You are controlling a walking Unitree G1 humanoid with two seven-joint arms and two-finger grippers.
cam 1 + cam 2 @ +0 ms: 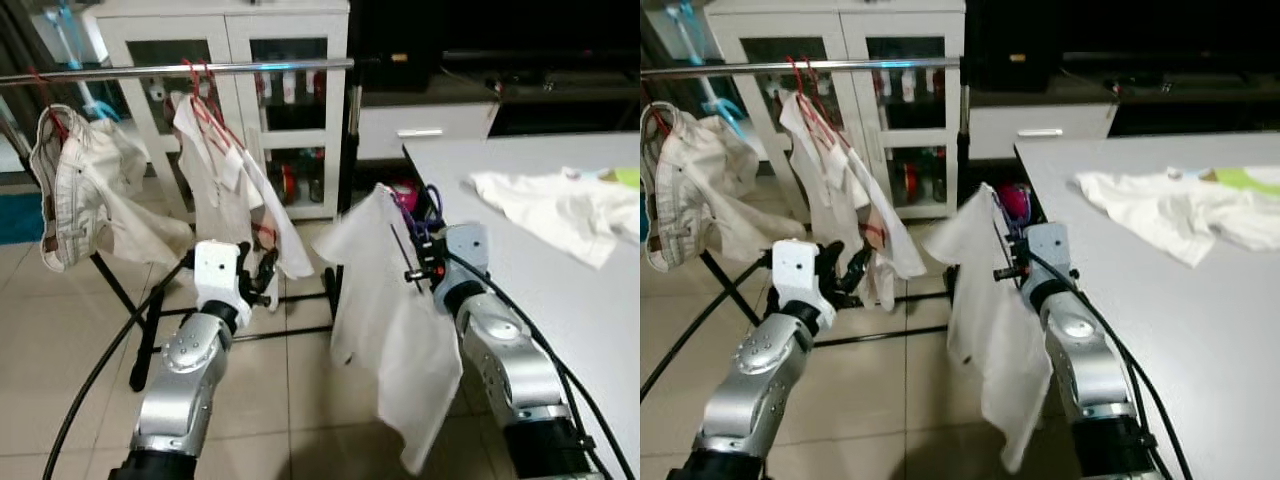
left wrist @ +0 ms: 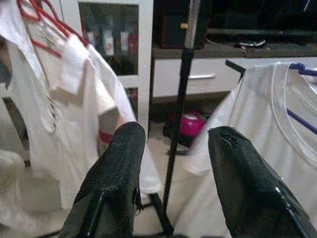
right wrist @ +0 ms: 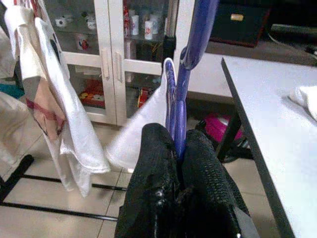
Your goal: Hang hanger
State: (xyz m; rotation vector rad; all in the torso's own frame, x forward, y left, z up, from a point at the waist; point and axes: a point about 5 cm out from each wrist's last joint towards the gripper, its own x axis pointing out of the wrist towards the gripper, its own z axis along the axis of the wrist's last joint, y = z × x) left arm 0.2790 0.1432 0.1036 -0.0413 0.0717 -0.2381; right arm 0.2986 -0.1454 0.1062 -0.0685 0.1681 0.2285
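Note:
My right gripper (image 1: 425, 240) is shut on a blue hanger (image 3: 184, 74) that carries a white T-shirt (image 1: 385, 320), held low beside the grey table. The clothes rail (image 1: 200, 70) runs across the upper left. On it hang a white collared shirt (image 1: 215, 170) on red hangers (image 1: 200, 90) and a cream garment (image 1: 70, 190). My left gripper (image 1: 262, 275) is open and empty, low in front of the collared shirt. Its two fingers (image 2: 114, 183) stand wide apart in the left wrist view.
A grey table (image 1: 580, 300) fills the right side with a crumpled white garment (image 1: 560, 205) on it. A white glass-door cabinet (image 1: 270, 110) stands behind the rail. The rack's black upright post (image 2: 181, 99) and floor bars (image 1: 240, 335) lie between my arms. A pink object (image 2: 190, 124) sits on the floor.

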